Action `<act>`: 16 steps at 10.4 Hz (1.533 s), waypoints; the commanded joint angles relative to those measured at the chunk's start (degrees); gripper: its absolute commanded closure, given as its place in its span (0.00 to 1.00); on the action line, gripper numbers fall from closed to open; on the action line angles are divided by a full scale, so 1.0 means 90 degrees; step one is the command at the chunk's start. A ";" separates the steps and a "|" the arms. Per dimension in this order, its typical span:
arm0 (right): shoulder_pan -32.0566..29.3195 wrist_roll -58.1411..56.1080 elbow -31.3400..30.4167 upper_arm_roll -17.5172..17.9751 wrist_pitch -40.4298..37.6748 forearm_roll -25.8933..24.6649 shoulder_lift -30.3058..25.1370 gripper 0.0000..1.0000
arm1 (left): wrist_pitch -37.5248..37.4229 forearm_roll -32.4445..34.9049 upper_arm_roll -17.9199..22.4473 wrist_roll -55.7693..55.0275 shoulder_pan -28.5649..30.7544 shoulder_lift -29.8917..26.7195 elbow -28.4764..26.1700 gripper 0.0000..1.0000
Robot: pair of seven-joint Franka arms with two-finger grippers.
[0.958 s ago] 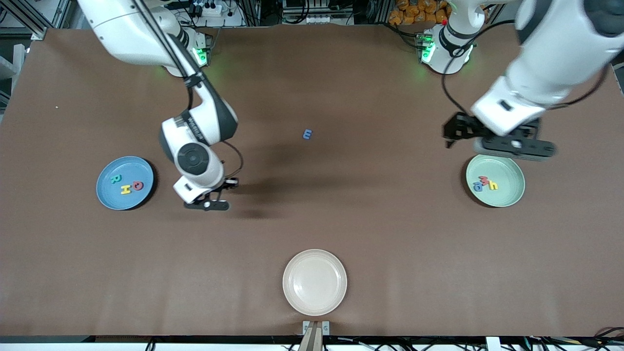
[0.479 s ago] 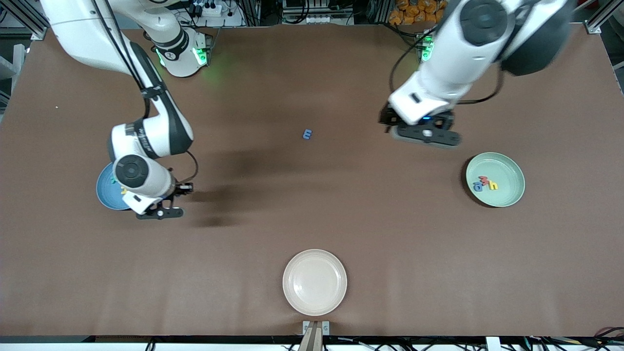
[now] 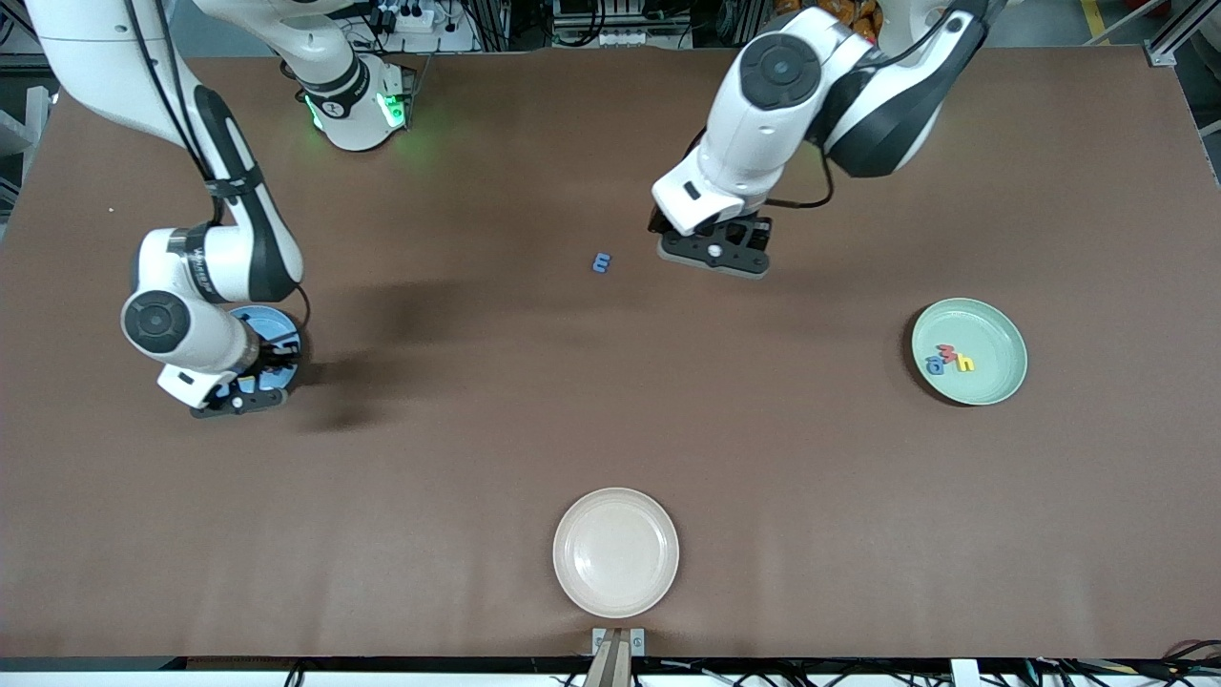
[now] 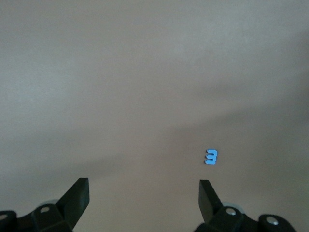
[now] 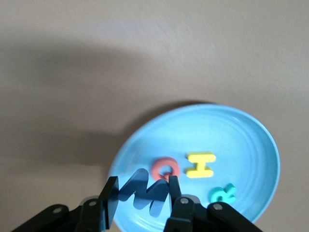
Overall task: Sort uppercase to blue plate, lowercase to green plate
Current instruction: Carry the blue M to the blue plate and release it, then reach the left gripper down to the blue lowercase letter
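Observation:
My right gripper (image 5: pixel 141 186) is shut on the blue uppercase W (image 5: pixel 145 193) and holds it just above the blue plate (image 5: pixel 251 145). On that plate lie a red Q (image 5: pixel 165 168), a yellow H (image 5: pixel 200 164) and a teal R (image 5: pixel 222 194). In the front view the right gripper (image 3: pixel 240 391) covers most of the blue plate (image 3: pixel 282 329). My left gripper (image 4: pixel 143 187) is open and empty above the bare table, beside the lowercase blue m (image 4: pixel 211 157), also seen in the front view (image 3: pixel 601 262). The green plate (image 3: pixel 992 324) holds a blue a (image 3: pixel 935 364), a red w (image 3: pixel 948 353) and a yellow h (image 3: pixel 966 363).
A cream-white plate (image 3: pixel 615 551) sits empty near the table's front edge, in the middle. The blue plate is at the right arm's end of the table and the green plate at the left arm's end.
My right arm has carried the W from beside the blue plate to over it. My left arm has swung from above the green plate to the table's middle, beside the m.

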 commanded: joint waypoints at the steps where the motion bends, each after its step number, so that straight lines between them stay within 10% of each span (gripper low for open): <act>1: -0.0235 -0.0777 -0.0497 -0.0106 0.0106 0.0141 -0.0294 0.80 | 0.0092 0.0189 0.0015 -0.0104 -0.0069 0.0143 0.0029 0.00; 9: -0.0549 -0.2352 -0.0811 -0.0449 0.0203 0.0855 -0.0206 0.72 | 0.0219 0.0781 0.0248 -0.0570 -0.1074 0.0749 0.0097 0.00; 16: -0.0530 -0.2343 -0.0802 -0.0449 0.0213 0.0866 -0.0186 0.18 | 0.0725 0.0824 0.0660 -0.0894 -0.1875 0.1422 0.0137 0.00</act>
